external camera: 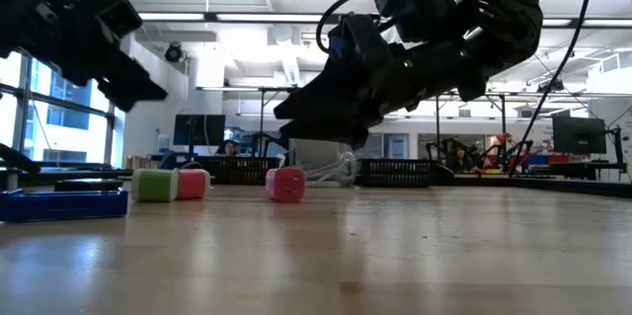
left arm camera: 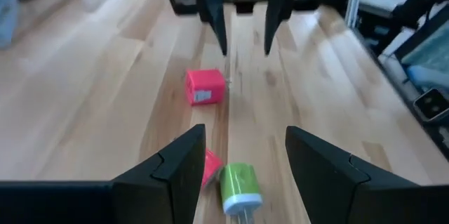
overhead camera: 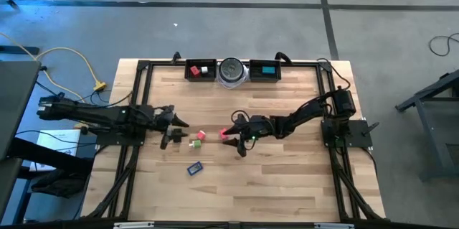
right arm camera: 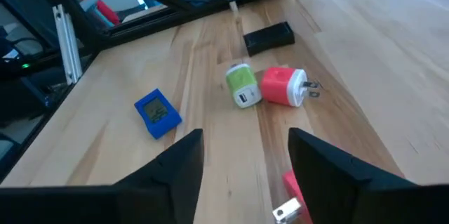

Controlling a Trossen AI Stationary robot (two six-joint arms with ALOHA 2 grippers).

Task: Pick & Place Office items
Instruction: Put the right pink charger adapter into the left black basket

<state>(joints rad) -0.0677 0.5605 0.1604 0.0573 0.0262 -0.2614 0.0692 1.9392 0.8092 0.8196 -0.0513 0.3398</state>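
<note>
High view: pink block (overhead camera: 225, 131) lies beside parted right gripper (overhead camera: 233, 138), mid-table.

Plug blocks (overhead camera: 200, 136) mid-table btwn both arms; trays (overhead camera: 201, 70) at far edge.

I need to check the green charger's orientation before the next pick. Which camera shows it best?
The right wrist view: the green charger lies unobstructed beside the red charger. The left wrist view crops it, the low view shows one side, and the high view shows a speck.

Table (overhead camera: 287, 186): pale wood planks, smooth satin. Green charger (right arm camera: 241, 83) & red charger (right arm camera: 282, 86): glossy plastic, metal prongs. Gripper fingers (left arm camera: 172, 171): matt black plastic.
</note>
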